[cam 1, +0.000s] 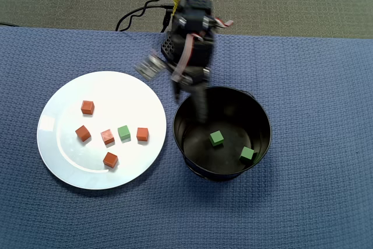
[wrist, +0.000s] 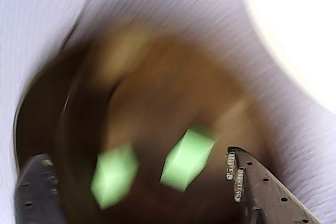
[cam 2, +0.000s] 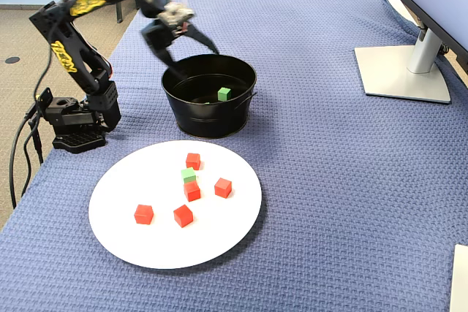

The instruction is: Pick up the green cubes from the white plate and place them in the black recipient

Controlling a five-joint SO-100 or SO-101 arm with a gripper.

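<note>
One green cube (cam 1: pixel 123 132) (cam 2: pixel 189 174) lies on the white plate (cam 1: pixel 64 144) (cam 2: pixel 131 239) among several red-orange cubes. Two more green cubes (cam 1: pixel 216 138) (cam 1: pixel 247 154) rest on the floor of the black recipient (cam 1: pixel 266 116) (cam 2: pixel 208 118); the fixed view shows both of them (cam 2: pixel 224 93). My gripper (cam 1: pixel 189 108) (cam 2: pixel 189 52) hovers over the pot's rim on the arm's side, open and empty. In the blurred wrist view the two cubes (wrist: pixel 114 174) (wrist: pixel 187 158) show far below, between the spread fingers of my gripper (wrist: pixel 136 153).
Several red-orange cubes (cam 1: pixel 87 107) (cam 2: pixel 223 187) are scattered on the plate around the green one. The arm's base (cam 2: pixel 73 118) stands behind the pot, with cables (cam 1: pixel 137 16) trailing off the blue cloth. A monitor stand (cam 2: pixel 402 71) sits at the far right.
</note>
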